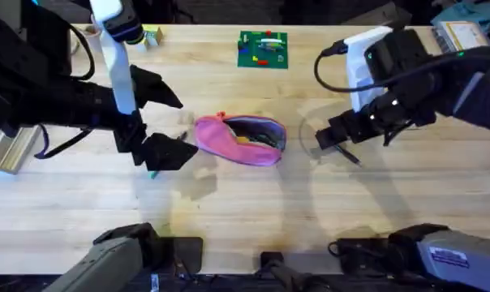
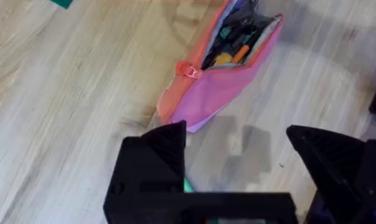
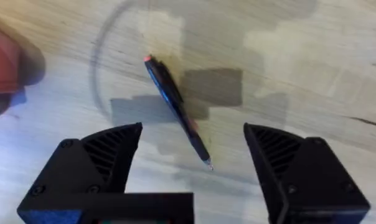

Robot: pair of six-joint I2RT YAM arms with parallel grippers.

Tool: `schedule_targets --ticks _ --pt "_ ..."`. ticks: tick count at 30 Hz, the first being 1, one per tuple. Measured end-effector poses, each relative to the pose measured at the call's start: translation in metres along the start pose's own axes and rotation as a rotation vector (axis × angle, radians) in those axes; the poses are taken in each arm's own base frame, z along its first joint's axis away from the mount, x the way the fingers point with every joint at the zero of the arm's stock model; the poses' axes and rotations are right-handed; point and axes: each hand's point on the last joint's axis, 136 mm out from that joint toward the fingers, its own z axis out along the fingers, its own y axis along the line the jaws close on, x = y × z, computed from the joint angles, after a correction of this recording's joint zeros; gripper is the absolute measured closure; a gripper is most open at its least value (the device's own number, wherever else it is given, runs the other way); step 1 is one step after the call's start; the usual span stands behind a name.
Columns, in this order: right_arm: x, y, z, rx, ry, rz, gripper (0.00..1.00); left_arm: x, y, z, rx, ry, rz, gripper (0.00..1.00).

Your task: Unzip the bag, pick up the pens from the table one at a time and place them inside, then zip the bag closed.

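On the surface [image 1: 229, 203], seen from overhead, the pink bag [image 1: 241, 138] lies near the middle, its zip already open; the left pincer [image 1: 160, 154] hovers just beside its left end, the right pincer [image 1: 330, 139] to its right. From the left wrist, those fingers stand wide apart and empty, a green pen [image 2: 188, 185] peeking out beneath them. From the right wrist, the black pen [image 3: 175, 106] lies between spread, empty fingers. Picking up pens seems the step; next, lower and close.
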Motion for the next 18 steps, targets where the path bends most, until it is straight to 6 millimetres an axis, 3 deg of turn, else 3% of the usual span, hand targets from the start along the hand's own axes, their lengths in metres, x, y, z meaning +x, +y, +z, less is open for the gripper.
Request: schedule_targets --ticks 17,18 --pt "0.014 0.015 0.038 -0.075 0.091 -0.004 0.004 0.0 0.0 0.0 0.0 0.0 0.0 0.007" --pt "0.013 0.016 0.038 -0.079 0.089 -0.009 0.192 0.0 0.0 0.0 0.0 0.0 -0.001 0.007"
